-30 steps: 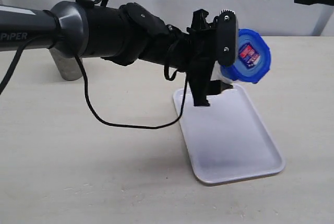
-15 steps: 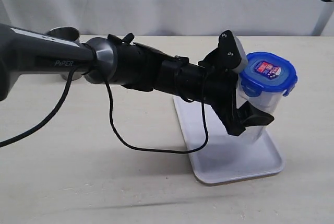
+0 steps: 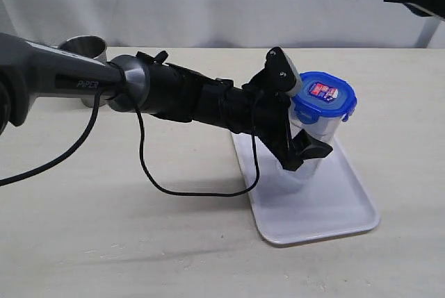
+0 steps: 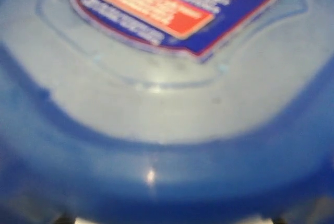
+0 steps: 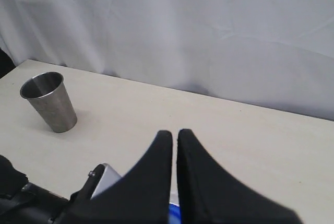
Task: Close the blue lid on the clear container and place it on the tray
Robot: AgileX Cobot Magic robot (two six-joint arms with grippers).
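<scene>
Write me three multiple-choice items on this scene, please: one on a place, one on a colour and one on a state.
1. Where does the metal cup stand?
A. On the tray
B. On the table, apart from the tray
C. Inside the clear container

2. What colour is the tray?
A. White
B. Grey
C. Green

3. What state is the blue lid in?
A. Lying on the table
B. Lying in the tray
C. Seated on the clear container

Answers:
1 B: the cup stands on bare table, far from the tray.
2 A: its floor and rim are white.
3 C: the lid caps the container's rim.
</scene>
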